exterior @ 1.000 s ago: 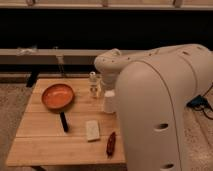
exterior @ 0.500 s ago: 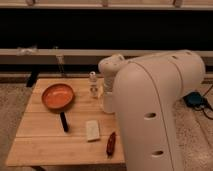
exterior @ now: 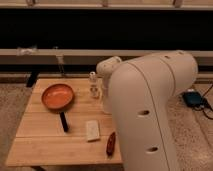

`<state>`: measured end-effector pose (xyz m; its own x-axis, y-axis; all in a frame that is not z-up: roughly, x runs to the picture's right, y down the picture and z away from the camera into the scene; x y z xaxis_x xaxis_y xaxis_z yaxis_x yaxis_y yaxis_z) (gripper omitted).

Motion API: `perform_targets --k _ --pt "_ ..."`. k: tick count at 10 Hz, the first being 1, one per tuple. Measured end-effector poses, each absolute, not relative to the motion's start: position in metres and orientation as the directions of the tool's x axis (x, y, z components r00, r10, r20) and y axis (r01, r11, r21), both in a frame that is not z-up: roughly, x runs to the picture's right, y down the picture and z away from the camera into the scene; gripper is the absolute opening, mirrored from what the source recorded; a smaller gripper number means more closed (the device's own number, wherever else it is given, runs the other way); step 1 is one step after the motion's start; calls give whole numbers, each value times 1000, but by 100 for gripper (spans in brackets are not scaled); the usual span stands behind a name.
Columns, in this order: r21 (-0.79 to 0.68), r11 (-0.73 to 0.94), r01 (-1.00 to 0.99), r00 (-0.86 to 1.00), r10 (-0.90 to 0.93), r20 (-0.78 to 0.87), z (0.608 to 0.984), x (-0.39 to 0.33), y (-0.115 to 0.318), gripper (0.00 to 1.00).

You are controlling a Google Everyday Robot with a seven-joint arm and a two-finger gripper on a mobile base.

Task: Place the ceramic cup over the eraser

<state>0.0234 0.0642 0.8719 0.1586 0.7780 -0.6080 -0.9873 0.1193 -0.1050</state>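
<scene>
The ceramic cup (exterior: 106,100), plain white and tapered, stands on the wooden table (exterior: 45,145) right of the middle, partly covered by my arm. The eraser (exterior: 92,130), a pale flat block, lies on the table in front of the cup and a little left, apart from it. My gripper is hidden behind the big white arm body (exterior: 150,110), which fills the right side of the view. An arm joint (exterior: 108,66) shows just above the cup.
An orange pan (exterior: 57,96) with a dark handle lies at the left. A small pale shaker bottle (exterior: 93,83) stands behind the cup. A red and dark object (exterior: 111,143) lies near the front edge, right of the eraser. A dark wall and ledge run behind.
The arm body has shifted slightly lower and left and covers more of the table's right side. The cup, eraser and pan have not moved.
</scene>
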Motion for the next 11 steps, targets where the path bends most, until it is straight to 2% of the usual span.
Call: perform_targets --k 2,4,7,9,11 --pt "-96 128 -987 159 771 -617 864 21 71 18" --pt "-104 137 -985 172 776 -607 850 14 68 2" --pt "-150 182 -972 235 793 -562 807 -13 44 0" --pt "-216 234 -948 314 797 -516 764 -45 20 0" --pt "-301 292 -908 407 782 -472 728 -89 16 0"
